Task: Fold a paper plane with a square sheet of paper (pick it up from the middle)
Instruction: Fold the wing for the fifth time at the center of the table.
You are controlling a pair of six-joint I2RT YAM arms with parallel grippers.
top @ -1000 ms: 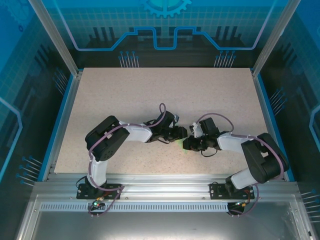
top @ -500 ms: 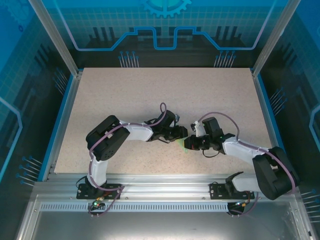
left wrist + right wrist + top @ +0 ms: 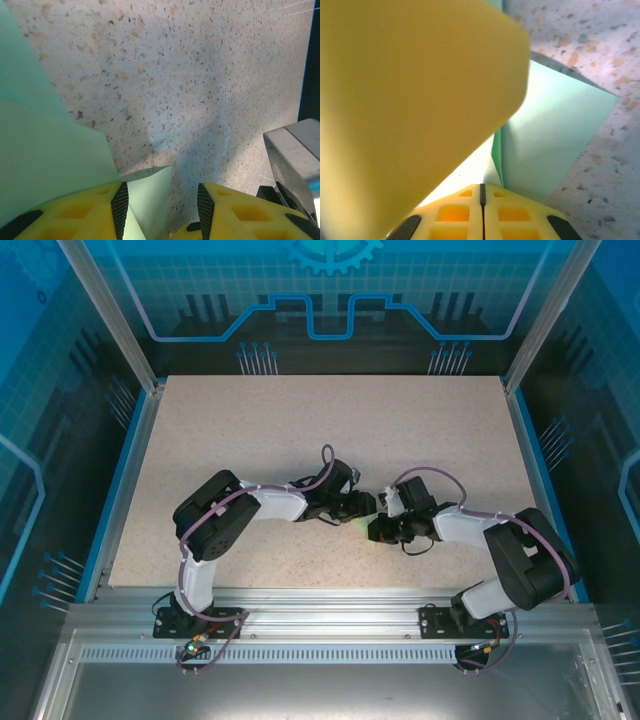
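The square sheet of paper (image 3: 361, 527) is pale mint green and partly folded, lying on the speckled table between the two grippers. In the left wrist view the paper (image 3: 45, 155) spreads under the left finger, and a folded flap pokes into the gap. My left gripper (image 3: 160, 200) is open, with its pads (image 3: 120, 205) well apart around that flap. My right gripper (image 3: 481, 189) is shut, fingers flush together, its tips against the paper (image 3: 550, 135) at a raised crease. From above, the left gripper (image 3: 362, 507) and right gripper (image 3: 377, 530) nearly touch.
A big blurred yellow finger (image 3: 410, 90) of the left gripper hangs close in front of the right wrist camera. The speckled tabletop (image 3: 300, 430) stretches away behind the arms. A blue rim (image 3: 128, 480) and a metal frame border it.
The right gripper has closed. The right arm swung its elbow out to the right and came back. The left arm has hardly moved.
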